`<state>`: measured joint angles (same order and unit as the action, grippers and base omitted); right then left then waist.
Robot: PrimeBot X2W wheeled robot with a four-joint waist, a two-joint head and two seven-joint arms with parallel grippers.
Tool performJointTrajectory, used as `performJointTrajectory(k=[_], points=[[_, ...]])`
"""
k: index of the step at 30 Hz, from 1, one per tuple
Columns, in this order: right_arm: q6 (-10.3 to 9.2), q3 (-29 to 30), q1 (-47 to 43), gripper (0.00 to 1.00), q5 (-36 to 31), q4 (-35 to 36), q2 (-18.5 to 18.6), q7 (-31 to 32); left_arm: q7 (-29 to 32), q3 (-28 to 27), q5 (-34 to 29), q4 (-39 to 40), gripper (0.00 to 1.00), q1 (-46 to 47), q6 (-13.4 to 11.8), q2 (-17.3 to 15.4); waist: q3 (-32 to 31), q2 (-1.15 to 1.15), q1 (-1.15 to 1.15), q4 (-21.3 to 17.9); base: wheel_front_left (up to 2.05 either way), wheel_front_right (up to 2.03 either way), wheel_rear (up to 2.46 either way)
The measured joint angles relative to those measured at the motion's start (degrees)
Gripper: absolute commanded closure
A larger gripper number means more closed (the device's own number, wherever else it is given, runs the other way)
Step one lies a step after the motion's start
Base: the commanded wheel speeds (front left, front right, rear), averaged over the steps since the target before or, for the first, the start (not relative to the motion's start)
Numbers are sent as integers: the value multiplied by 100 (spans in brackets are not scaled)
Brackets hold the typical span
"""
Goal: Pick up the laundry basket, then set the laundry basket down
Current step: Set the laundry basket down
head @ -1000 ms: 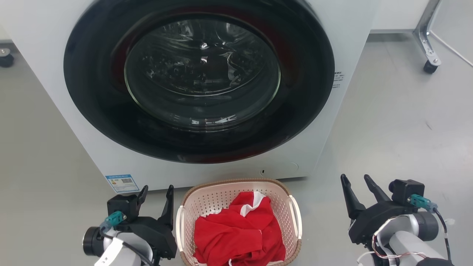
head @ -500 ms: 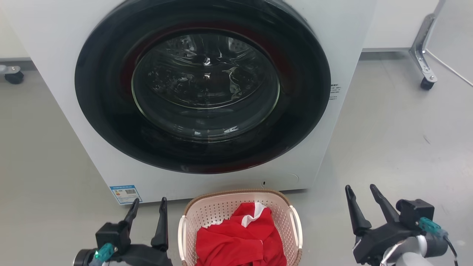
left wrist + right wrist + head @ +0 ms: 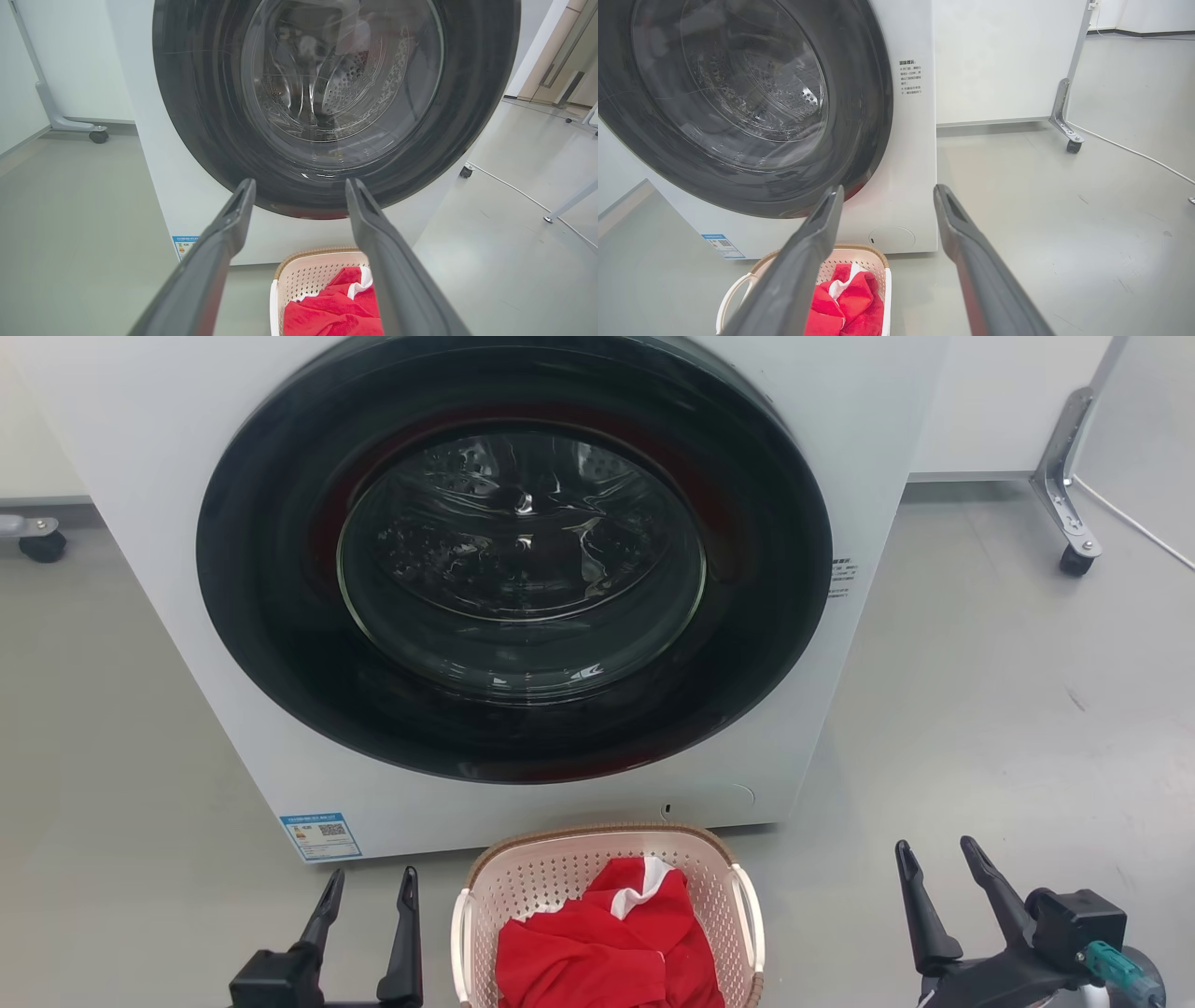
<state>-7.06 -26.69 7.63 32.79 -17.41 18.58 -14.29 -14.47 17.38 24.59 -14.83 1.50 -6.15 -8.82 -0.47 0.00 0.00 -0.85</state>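
The laundry basket (image 3: 551,868) is cream with perforated walls, a brown woven-look rim and white side handles. It stands on the floor at the foot of the washing machine, with a red and white garment (image 3: 607,947) inside. The left wrist view also has the laundry basket (image 3: 308,275) low between the fingers, and in the right wrist view the laundry basket (image 3: 871,261) lies at lower left. My left gripper (image 3: 371,885) is open, just left of the basket and apart from it. My right gripper (image 3: 936,857) is open, well off to the basket's right.
A white front-loading washing machine (image 3: 887,476) with a large dark round door (image 3: 513,560), shut, stands right behind the basket. A metal leg on a castor (image 3: 1074,558) is at the far right, another castor (image 3: 42,546) at far left. Grey floor (image 3: 1008,709) spreads on both sides.
The whole head view has shifted, so the camera moved. Both grippers now sit lower in that view, with less of each arm showing. The basket has stayed in place by the machine.
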Motion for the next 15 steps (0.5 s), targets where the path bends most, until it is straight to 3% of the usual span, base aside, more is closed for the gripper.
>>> performJointTrajectory(k=[15], points=[[-8, 363, -380, 0, -403, 408, -25, -1, 0, -87, -111, 386, 0, -215, -49, 20, -7, 0, 0, 0, 0, 0, 0]])
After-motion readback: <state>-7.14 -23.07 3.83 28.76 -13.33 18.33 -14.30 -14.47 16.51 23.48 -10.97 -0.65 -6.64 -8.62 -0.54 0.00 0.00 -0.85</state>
